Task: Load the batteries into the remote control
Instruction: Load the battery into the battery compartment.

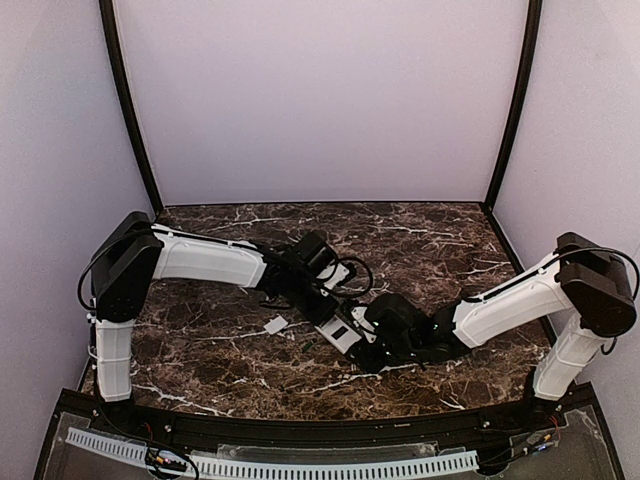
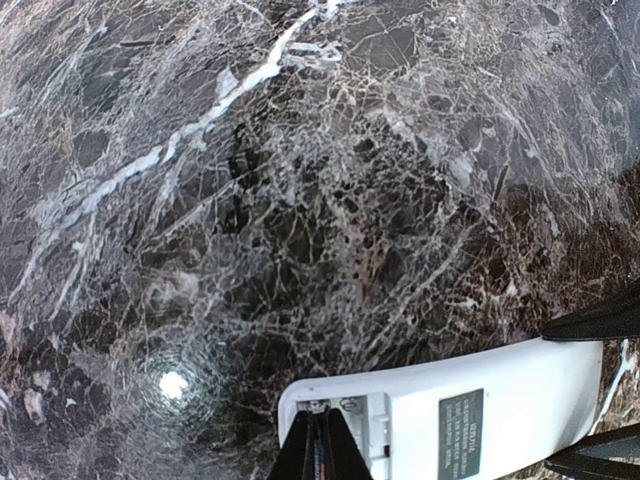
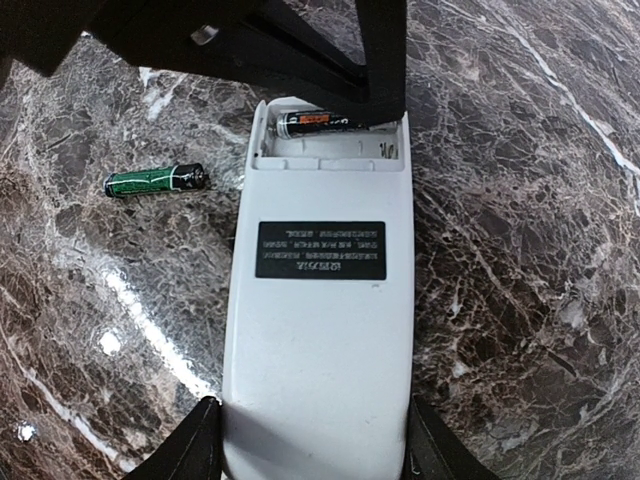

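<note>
- Only your right wrist view shows the batteries. The seated battery point(image 3: 312, 122) lies crosswise in the far slot of the open battery bay point(image 3: 328, 135). The loose battery point(image 3: 155, 181), green and black, lies on the table point(image 3: 520, 200) near the bay, clear of the remote.
- Your top view alone shows a small white piece point(image 1: 275, 324) on the table near the remote control point(image 1: 340, 335); you cannot tell what it is.
- Your left wrist view cuts off the remote's lower side, and the closed fingers hide the bay.
- The remote lies back up, label point(image 3: 320, 250) showing. Its long axis runs away from your right hand point(image 3: 310, 450), with the bay end toward your left hand point(image 2: 318, 440).
- Your right hand grasps the remote by its long sides at the plain end. Your left hand is clenched, its tips at the bay over the seated battery's end.
</note>
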`<control>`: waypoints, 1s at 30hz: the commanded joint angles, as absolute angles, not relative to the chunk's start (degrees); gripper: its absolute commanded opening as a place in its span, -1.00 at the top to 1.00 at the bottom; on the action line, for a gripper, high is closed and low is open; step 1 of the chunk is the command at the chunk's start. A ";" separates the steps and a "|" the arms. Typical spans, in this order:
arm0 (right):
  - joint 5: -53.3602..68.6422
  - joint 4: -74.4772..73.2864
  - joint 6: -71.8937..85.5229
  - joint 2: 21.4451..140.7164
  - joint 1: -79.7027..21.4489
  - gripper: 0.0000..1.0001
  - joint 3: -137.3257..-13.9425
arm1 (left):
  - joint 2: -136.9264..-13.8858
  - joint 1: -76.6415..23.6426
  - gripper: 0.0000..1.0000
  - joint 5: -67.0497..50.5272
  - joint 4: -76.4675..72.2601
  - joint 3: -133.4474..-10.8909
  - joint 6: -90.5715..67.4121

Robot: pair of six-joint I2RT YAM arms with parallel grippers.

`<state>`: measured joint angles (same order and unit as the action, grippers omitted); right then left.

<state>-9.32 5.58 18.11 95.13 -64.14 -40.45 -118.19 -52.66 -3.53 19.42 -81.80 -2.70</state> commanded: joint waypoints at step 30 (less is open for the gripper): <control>-8.72 -4.16 17.14 96.99 -64.69 1.00 -38.90 | -117.28 -51.88 0.73 -2.60 21.60 -84.46 -5.39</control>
<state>-9.10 5.65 17.43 94.94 -64.12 -39.97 -116.92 -52.27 -4.80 20.03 -82.72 -3.75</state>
